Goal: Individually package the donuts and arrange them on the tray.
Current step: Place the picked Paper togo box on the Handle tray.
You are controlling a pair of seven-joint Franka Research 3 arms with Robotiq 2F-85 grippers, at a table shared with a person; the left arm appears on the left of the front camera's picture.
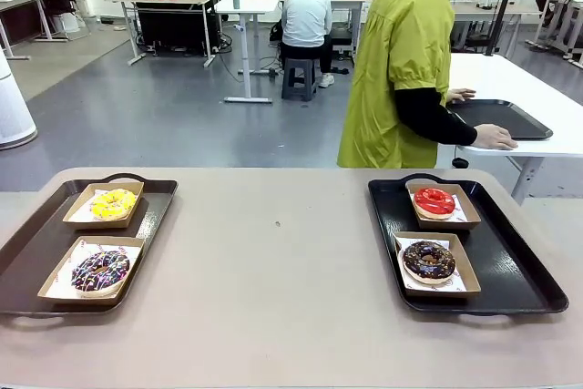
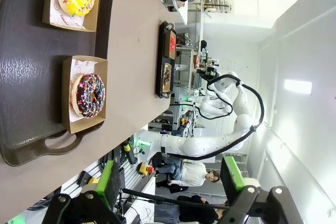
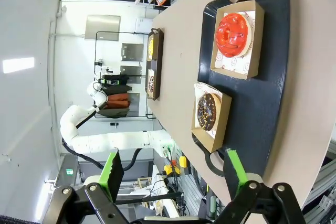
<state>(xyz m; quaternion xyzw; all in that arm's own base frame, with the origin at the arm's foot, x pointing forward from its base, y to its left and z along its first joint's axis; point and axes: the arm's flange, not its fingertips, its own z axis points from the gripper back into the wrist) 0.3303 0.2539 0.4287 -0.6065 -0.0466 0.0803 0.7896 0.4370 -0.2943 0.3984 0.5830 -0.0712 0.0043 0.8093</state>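
Donuts all sit boxed on trays. Left tray (image 1: 155,190): sprinkled donut (image 1: 100,271) near edge, yellow donut (image 1: 113,203) far edge. Right tray (image 1: 510,261): dark donut (image 1: 428,261) near, red donut (image 1: 434,201) far. We find left gripper (image 2: 170,182) and right gripper (image 3: 173,170) with fingers apart, empty, off the table. We judge packaging and arranging done; next calls only for checking. Beyond, a person handles another tray (image 1: 510,117).

A robotics lab: rows of workbenches (image 1: 246,2), grey floor (image 1: 137,116)
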